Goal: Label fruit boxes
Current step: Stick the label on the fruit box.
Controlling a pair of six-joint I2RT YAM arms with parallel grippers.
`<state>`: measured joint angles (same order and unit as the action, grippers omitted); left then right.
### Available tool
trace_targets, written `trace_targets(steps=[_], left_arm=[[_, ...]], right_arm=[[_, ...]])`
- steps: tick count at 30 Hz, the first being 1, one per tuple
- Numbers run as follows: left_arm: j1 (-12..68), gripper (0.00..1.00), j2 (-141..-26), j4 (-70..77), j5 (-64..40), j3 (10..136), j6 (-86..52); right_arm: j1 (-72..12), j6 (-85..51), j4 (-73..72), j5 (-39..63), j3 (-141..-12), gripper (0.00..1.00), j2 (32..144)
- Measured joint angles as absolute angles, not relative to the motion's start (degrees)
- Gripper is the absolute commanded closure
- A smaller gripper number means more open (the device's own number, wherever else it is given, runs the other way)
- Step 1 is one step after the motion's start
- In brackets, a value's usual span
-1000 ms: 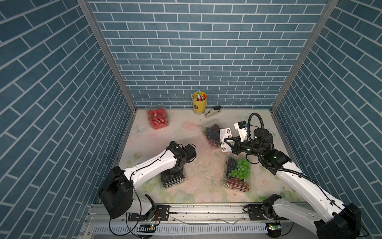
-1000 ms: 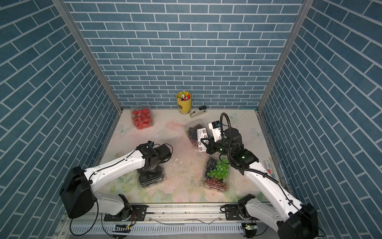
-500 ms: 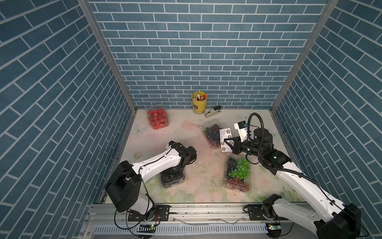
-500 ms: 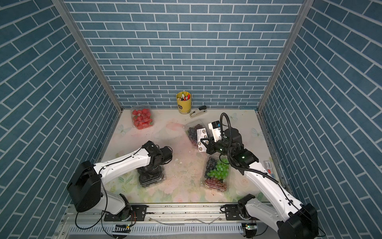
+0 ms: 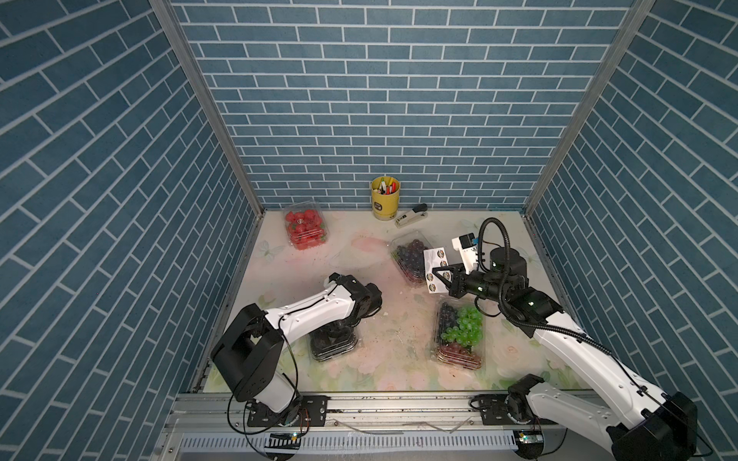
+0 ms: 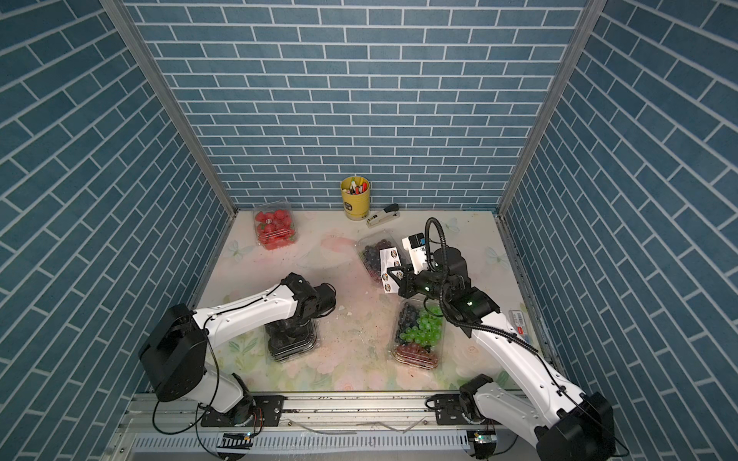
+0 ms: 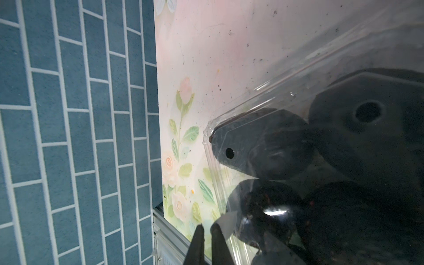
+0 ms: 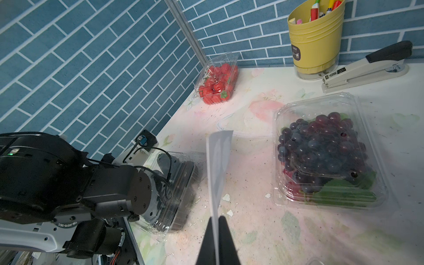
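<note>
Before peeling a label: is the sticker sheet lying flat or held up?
Held up: the right hand pinches the sticker sheet by one edge, above the table.

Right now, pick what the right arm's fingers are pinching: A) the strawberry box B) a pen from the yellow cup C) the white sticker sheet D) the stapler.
C: the right fingers are shut on an edge of the white sticker sheet, which sticks out from between them.
</note>
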<state>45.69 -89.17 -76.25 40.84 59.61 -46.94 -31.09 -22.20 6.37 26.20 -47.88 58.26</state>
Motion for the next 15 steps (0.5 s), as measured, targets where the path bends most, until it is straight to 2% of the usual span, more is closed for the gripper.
trace_targets(steps=[15], left_arm=[[47.31,0.89,-91.50,-73.95,39.13,60.66,-45.58]], right_arm=[[-31.09,-22.20,6.37,26.35,-47.88,1.00,58.26]])
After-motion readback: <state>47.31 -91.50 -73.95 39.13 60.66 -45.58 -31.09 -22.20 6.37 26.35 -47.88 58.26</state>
